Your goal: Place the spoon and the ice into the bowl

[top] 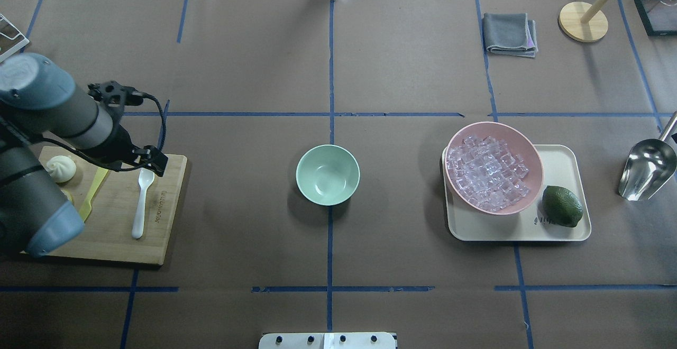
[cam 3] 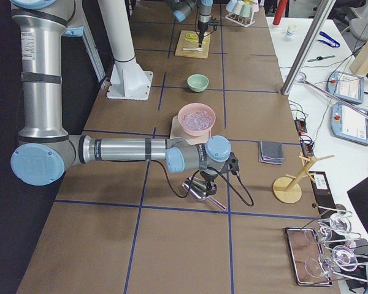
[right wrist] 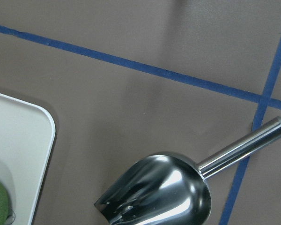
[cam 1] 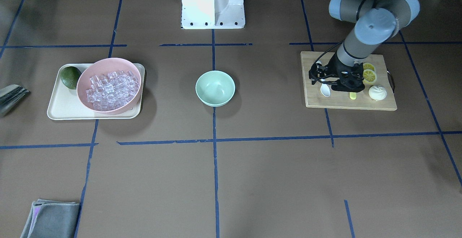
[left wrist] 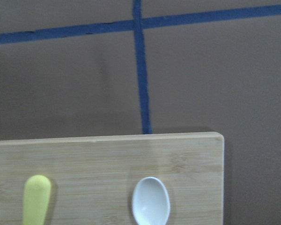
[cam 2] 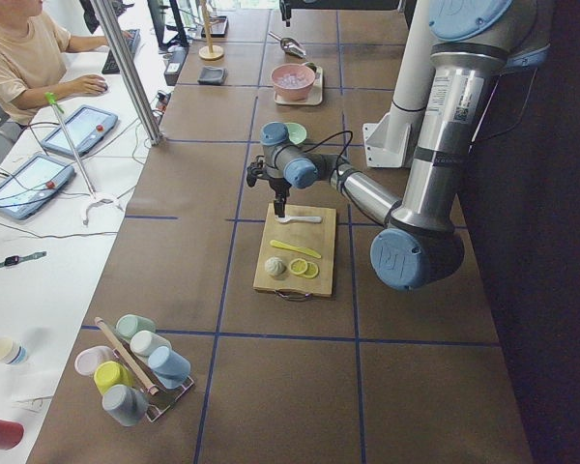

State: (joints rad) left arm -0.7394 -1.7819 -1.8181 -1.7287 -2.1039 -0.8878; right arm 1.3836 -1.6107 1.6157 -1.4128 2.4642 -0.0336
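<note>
Nearly over the spoon (top: 140, 201) hovers the left gripper (top: 152, 159); the spoon lies flat on a wooden cutting board (top: 113, 232), scoop end just by the gripper, slim handle running back toward the robot; the jaws stand wide apart. The bowl (top: 317, 166) sits empty at mid-table, well off to the spoon's right; the ice (top: 486, 174) fills a pink bowl (top: 534, 148) farther right, near the right gripper (cam 3: 203, 182), its jaws likewise apart; the left arm is judged the nearer for the spoon.

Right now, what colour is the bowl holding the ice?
It's the pink bowl, clearest in the overhead view.
</note>
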